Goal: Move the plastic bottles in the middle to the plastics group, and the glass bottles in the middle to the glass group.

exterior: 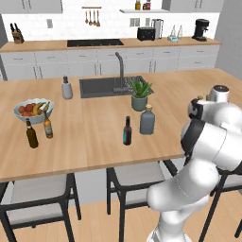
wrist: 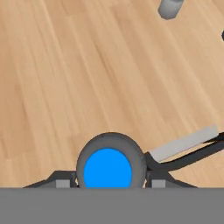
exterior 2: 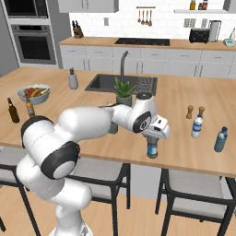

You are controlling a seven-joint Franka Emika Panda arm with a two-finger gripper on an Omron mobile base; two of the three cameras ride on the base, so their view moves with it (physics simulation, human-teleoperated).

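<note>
Currently, item: small blue-tinted clear plastic bottle, grasped in my end effector above the wooden counter front edge; next, carry right to the white-capped water bottle group.

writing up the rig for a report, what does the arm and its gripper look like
The arm is glossy white with rounded, bulbous links and dark grey to black bands at the joints. A round grey-rimmed cap tops one joint. No cables show. The gripper has a white angular hand and two small dark fingers.
</note>
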